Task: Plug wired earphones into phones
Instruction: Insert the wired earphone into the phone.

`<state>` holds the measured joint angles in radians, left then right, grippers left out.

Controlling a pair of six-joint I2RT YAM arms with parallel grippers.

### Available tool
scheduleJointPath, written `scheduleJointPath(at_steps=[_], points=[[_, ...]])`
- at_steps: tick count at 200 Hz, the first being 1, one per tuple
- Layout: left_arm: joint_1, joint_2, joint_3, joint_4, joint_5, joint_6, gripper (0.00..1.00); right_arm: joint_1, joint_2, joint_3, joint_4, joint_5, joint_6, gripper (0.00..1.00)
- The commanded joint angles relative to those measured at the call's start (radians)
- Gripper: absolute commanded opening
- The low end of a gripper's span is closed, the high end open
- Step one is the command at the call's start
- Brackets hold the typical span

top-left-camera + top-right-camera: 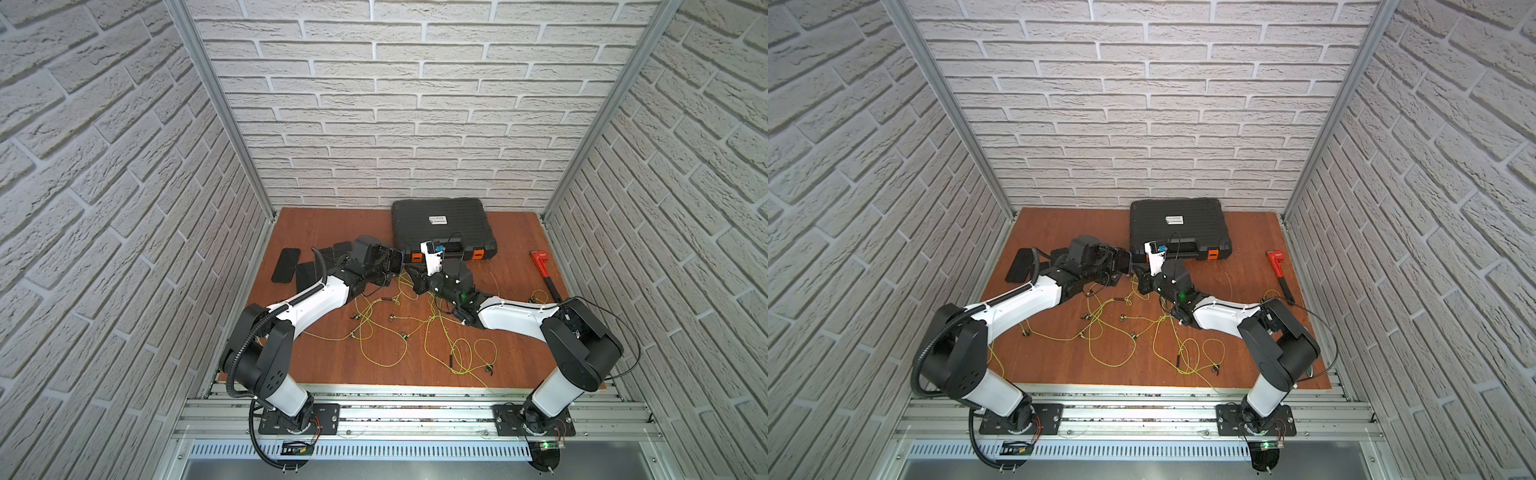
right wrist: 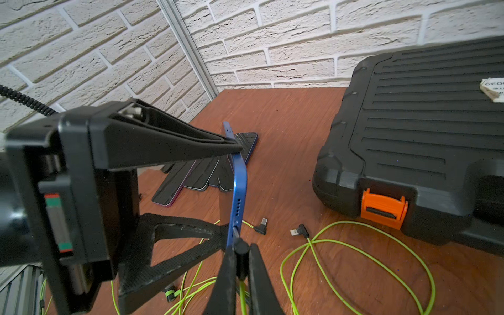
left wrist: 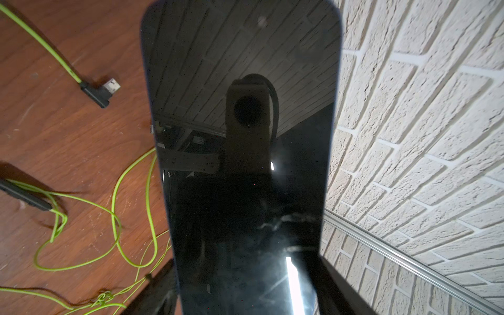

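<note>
the earphone cables [image 3: 41, 44] are yellow-green. the held phone [image 2: 238, 188] has a bright blue edge and a glossy black screen; the plug [image 2: 241, 246] at that edge is black. the loose plugs [image 3: 101, 92] are black with silver tips. the flat phones [image 2: 201, 171] are black with blue or purplish edges. the case [image 2: 425, 122] is black and ribbed, its latches [image 2: 383, 208] orange. the table [image 1: 332, 228] is reddish-brown wood grain, the walls [image 1: 415, 104] white brick. the wrench [image 1: 540, 258] is red with a black handle.
</note>
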<state>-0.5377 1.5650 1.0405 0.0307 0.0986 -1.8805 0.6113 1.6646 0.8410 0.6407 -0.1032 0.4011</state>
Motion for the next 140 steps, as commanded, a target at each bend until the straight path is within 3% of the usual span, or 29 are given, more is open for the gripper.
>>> scheduleJointPath(at_steps=[1, 140], points=[[0.004, -0.005, 0.017, 0.094, 0.009, 0.003, 0.0, 0.001, 0.012, 0.026, 0.039, -0.009, 0.009, 0.06], [-0.03, 0.019, 0.039, 0.124, 0.027, -0.006, 0.0, 0.001, 0.053, 0.12, -0.069, -0.031, 0.066, 0.06]])
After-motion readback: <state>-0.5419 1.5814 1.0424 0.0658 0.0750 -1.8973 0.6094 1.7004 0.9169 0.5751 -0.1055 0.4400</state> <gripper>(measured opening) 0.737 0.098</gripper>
